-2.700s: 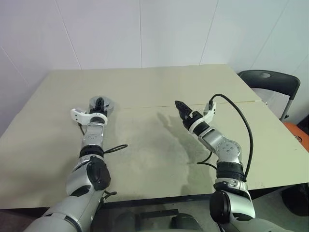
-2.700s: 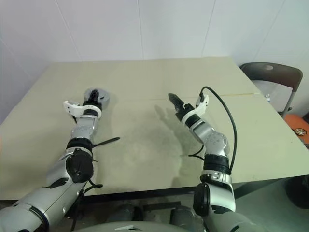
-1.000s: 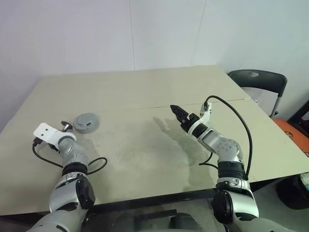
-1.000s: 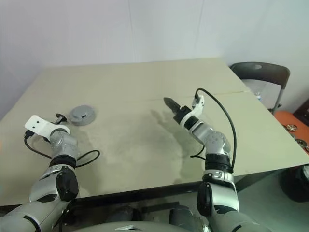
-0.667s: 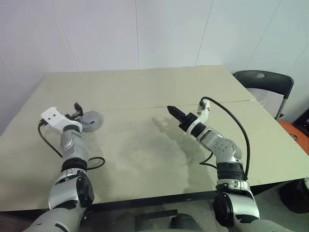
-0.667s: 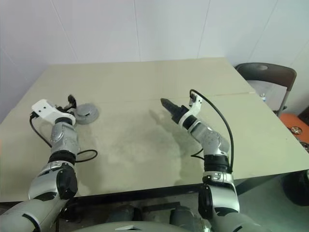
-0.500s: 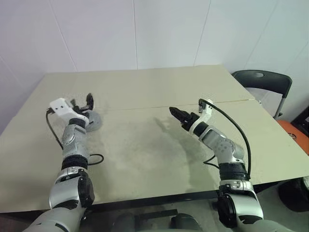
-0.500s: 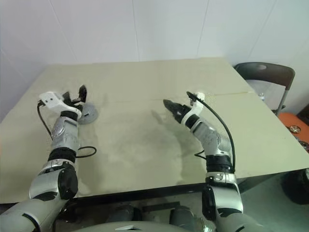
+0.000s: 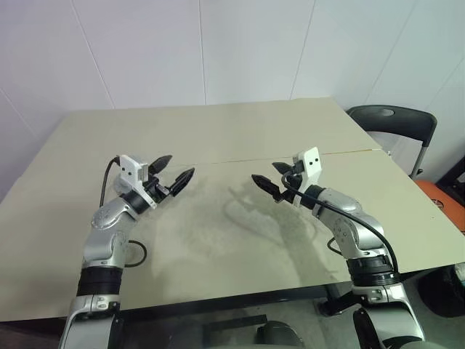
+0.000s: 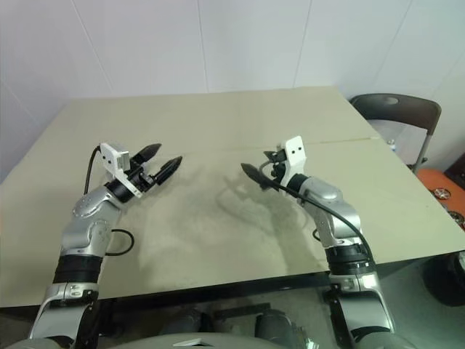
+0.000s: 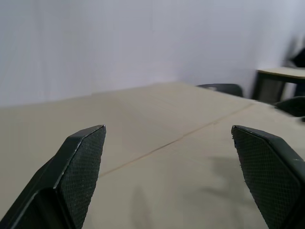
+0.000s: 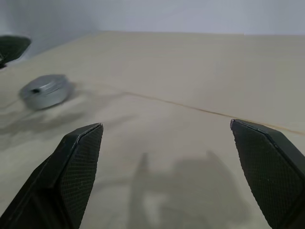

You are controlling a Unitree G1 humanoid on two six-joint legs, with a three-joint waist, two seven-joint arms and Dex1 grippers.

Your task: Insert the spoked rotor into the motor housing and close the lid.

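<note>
A beige table (image 9: 240, 131) stands beside a dark chair (image 9: 396, 120).

table (image 9: 240, 131): matt beige, smooth | motor housing (image 12: 45, 91): dull grey metal, lid on | fingers (image 12: 78, 162): black, textured pads

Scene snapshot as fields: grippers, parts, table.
left gripper: open, empty, raised above the table, pointing toward the right gripper
right gripper: open, empty, raised above the table, pointing toward the left gripper
motor housing: on the table, seen in the right wrist view, touched by neither gripper
lid: appears seated on the housing
table: beige, with a seam line across it
chair: dark, beyond the table's right far corner
task status: looks closed, judged from the lid's position
</note>
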